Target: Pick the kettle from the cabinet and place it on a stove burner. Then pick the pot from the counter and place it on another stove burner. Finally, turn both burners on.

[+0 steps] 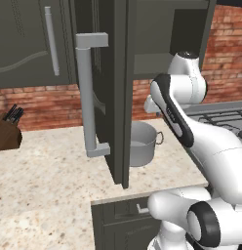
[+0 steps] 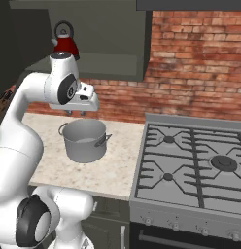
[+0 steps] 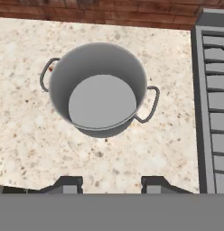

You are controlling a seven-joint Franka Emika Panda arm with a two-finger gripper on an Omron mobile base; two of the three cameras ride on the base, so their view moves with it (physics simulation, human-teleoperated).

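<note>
While gripper (image 3: 111, 184) hovers agape — pot (image 3: 101, 88) below, kettle (image 2: 65, 42) shelved

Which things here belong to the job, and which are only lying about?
Belong to the job:
- kettle, standing in the open cabinet
- pot, empty, on the counter
- stove burners, nothing on them
- gripper, above the pot, holding nothing

Only lying about:
- knife block at the far left of the counter
- brick wall
</note>
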